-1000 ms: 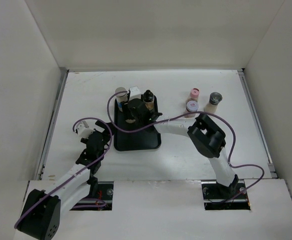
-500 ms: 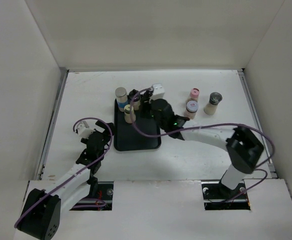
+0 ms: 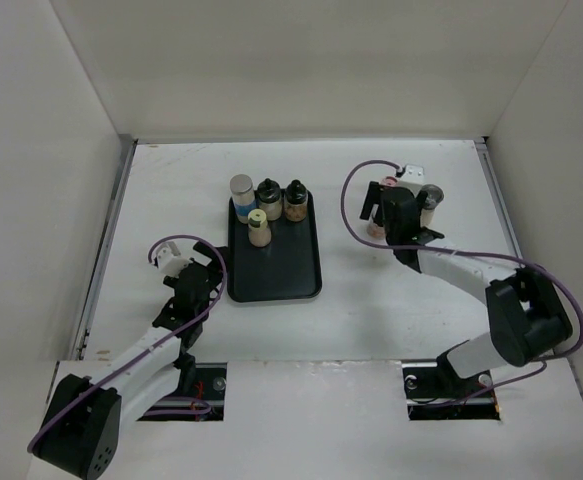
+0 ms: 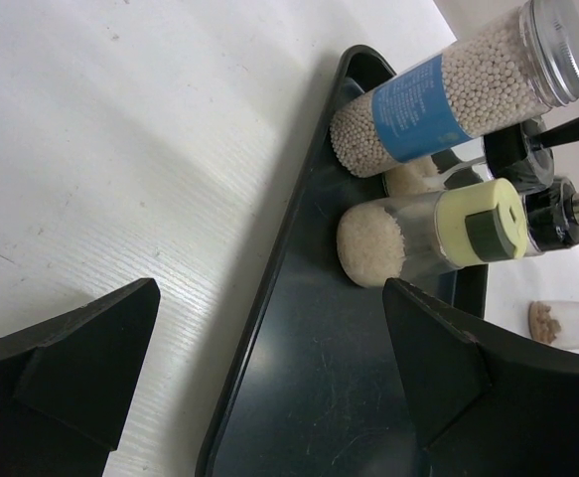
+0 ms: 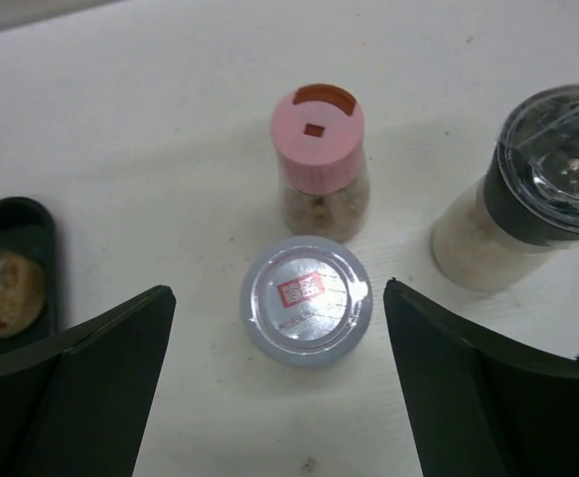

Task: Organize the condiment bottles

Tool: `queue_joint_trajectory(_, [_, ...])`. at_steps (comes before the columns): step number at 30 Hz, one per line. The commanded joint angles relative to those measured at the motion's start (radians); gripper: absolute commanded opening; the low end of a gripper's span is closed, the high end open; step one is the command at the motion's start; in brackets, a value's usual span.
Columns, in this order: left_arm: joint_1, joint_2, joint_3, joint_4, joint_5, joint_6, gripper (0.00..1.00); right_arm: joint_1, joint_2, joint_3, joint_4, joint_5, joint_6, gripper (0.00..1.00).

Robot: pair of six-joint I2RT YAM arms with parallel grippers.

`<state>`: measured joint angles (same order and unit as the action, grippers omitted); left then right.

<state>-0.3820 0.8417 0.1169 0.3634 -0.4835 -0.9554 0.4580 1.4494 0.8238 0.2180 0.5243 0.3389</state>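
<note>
Several condiment bottles stand on the black tray point(image 3: 274, 275): a blue-banded one point(image 3: 241, 192), two black-capped ones point(image 3: 269, 197) point(image 3: 295, 198), and a cream-capped one point(image 3: 259, 228). Three more stand on the table to the right: pink cap point(image 5: 319, 139), grey foil lid point(image 5: 307, 298), dark cap point(image 5: 547, 179). My right gripper point(image 5: 277, 298) hovers open over the grey-lidded bottle, a finger on each side, touching nothing. My left gripper point(image 4: 269, 368) is open and empty, low over the tray's left rim point(image 4: 269, 298).
White walls enclose the table on three sides. The tray's near half point(image 4: 349, 397) holds no bottles. In the right wrist view, the tray's right corner point(image 5: 11, 229) shows at the left edge.
My right arm has left the tray and swung right to hang over the three loose bottles, its jaws spreading wider. The left arm has not moved.
</note>
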Motion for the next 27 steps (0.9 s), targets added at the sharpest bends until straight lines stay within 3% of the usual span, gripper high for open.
queue_joint_trajectory(1, [-0.002,0.000,0.006,0.049,0.002,0.001,1.00,-0.014,0.063,0.034,-0.020,0.000,0.000,0.94])
queue_joint_trajectory(6, [-0.011,0.023,0.010,0.058,0.003,0.001,1.00,-0.017,0.144,0.067,-0.016,-0.012,0.005,0.94])
queue_joint_trajectory(11, [-0.016,0.017,0.010,0.065,-0.001,0.001,1.00,-0.025,0.175,0.089,0.004,0.011,-0.001,0.78])
queue_joint_trajectory(15, [-0.008,0.008,0.006,0.065,0.000,-0.002,1.00,-0.026,0.187,0.100,0.027,0.026,-0.012,0.78])
queue_joint_trajectory(18, [-0.021,0.023,0.010,0.065,0.003,0.003,1.00,-0.031,0.195,0.106,0.040,0.031,-0.026,0.58])
queue_joint_trajectory(20, [-0.010,0.013,0.004,0.065,0.006,0.003,1.00,-0.025,0.178,0.106,0.040,0.040,-0.043,0.51])
queue_joint_trajectory(27, [-0.007,-0.009,0.000,0.065,-0.003,0.003,1.00,0.075,0.023,0.086,0.055,0.060,-0.075,0.50])
